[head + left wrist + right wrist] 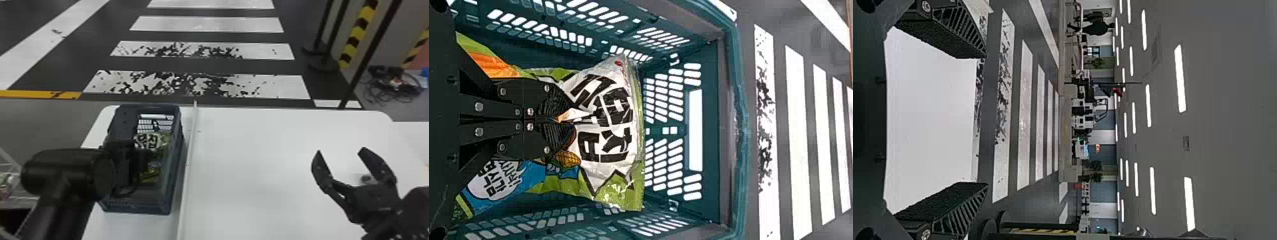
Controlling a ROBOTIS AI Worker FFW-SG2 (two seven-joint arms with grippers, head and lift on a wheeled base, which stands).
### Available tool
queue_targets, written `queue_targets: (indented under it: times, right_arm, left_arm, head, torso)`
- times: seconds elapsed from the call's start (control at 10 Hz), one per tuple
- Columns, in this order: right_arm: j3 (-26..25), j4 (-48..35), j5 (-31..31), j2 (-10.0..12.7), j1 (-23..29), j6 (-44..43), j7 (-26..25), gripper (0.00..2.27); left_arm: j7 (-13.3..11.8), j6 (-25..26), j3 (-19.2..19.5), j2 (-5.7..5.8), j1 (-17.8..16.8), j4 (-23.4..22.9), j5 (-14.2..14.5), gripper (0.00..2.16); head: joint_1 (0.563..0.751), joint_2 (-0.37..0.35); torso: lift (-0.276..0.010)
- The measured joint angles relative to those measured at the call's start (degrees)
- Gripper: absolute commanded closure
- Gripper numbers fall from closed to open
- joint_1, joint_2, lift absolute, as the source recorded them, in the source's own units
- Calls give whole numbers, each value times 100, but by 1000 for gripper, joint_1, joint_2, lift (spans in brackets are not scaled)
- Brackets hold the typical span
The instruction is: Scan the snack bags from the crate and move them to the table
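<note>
Jaws of the left gripper [150, 155] are closed on a green-and-white snack bag [611, 145], pinching its gathered film inside the crate [174, 188]. A blue patch of print shows on the bag [496, 180], partly behind the fingers. Right gripper [341, 150]: jaws spread, nothing between them, above the white table [261, 153]. Crate sits on the table's left part, near a pale rail [188, 166].
</note>
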Motion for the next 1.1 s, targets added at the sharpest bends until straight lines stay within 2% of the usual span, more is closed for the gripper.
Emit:
queue_targets:
  times: [0.6, 1.1]
  right_arm:
    - [-53, -325, 0, -7, 285, 0, -3, 76]
    - [-137, -382, -112, -16, 381, 2, 4, 76]
  left_arm:
    - [299, 330, -10, 41, 411, -1578, 18, 1892]
    - [418, 335, -2, 60, 632, -2320, 14, 1892]
  head:
    - [695, 15]
    - [695, -1]
  torso:
    - [-95]
    - [-95]
